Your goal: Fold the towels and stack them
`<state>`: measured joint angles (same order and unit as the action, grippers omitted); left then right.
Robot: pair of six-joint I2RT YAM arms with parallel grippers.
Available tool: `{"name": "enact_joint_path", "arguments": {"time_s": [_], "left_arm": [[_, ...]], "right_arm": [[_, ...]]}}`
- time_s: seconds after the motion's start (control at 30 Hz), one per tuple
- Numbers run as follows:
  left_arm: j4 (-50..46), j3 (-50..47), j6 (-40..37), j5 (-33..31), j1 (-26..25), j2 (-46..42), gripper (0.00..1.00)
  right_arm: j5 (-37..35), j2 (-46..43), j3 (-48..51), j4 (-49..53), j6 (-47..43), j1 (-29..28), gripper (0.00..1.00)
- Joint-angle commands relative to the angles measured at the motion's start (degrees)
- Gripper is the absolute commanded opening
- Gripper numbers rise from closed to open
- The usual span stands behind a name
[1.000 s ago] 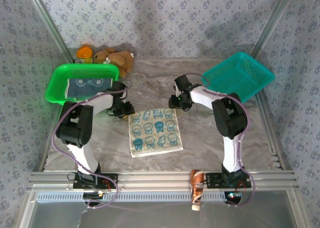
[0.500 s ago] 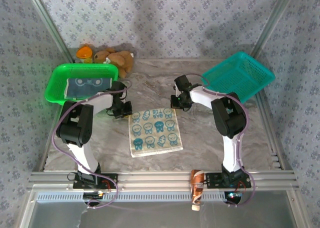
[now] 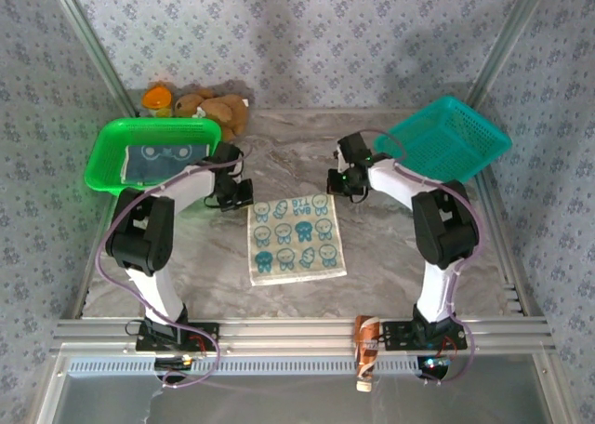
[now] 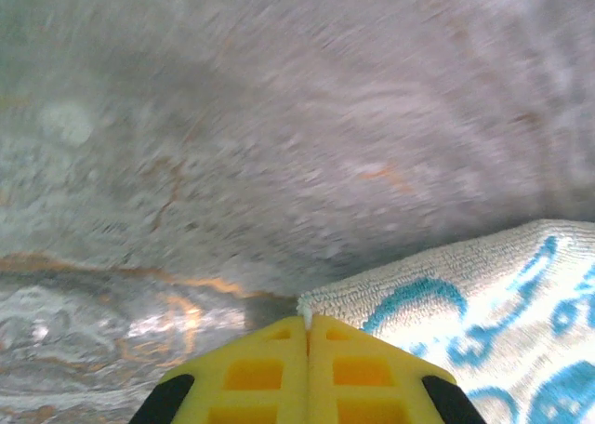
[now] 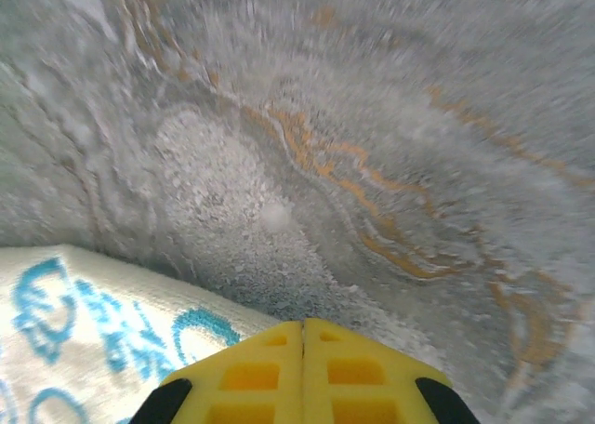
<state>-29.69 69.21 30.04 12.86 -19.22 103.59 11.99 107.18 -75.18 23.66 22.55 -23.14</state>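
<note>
Pale terry with blue printed figures, the pale towel (image 3: 296,238) is spread out with its far edge lifted off the marbled table (image 3: 279,154), and both arms reach in to that edge. The left pincer (image 3: 245,197) sits at the towel's far left corner. In the left wrist view its yellow fingers (image 4: 251,373) are clenched flush together, with a small white tip of the cloth's corner caught in the seam between them while the rest of the pale towel (image 4: 483,312) spreads away to the right of the left pincer (image 4: 307,326). The right pincer (image 3: 337,184) sits at the towel's far right corner. In the right wrist view the right pincer (image 5: 303,329) is likewise clenched with no gap, and the pale towel (image 5: 93,322) runs in from the left up to the fingers; whether any cloth is nipped there cannot be told. Beyond the towel's left side a green basket (image 3: 102,168) holds a blue-grey towel (image 3: 165,159); beyond its right side a teal basket (image 3: 444,140) sits tilted. A brown plush toy (image 3: 216,110) lies farther back, left of the towel.
</note>
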Motion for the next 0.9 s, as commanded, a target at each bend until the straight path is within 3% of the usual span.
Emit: {"name": "enact_joint_path", "arguments": {"time_s": [0.0, 0.2, 0.43, 0.83, 0.87], "left_arm": [[-1.6, 4.4, -0.1, 1.0, -0.4, -2.0, 0.0], [-1.9, 6.1, -1.6, 1.0, -0.9, -2.5, 0.0], [2.4, -0.3, -2.5, 0.9, -1.6, -7.2, 0.0], [15.6, -23.7, 0.4, -6.0, -8.4, -25.6, 0.0], [16.0, -26.1, 1.1, -6.4, -9.8, -28.3, 0.1]], "right_arm": [[0.4, -3.7, 1.3, 0.0, -1.8, 1.7, 0.0], [-0.7, -8.5, 5.2, -2.1, -2.8, 2.7, 0.0], [-0.7, -15.6, 15.1, -8.1, -2.4, 2.4, 0.0], [-8.9, -32.1, 36.7, -18.3, 0.6, -6.4, 0.0], [-9.8, -34.4, 39.0, -18.8, 1.5, -7.6, 0.0]]}}
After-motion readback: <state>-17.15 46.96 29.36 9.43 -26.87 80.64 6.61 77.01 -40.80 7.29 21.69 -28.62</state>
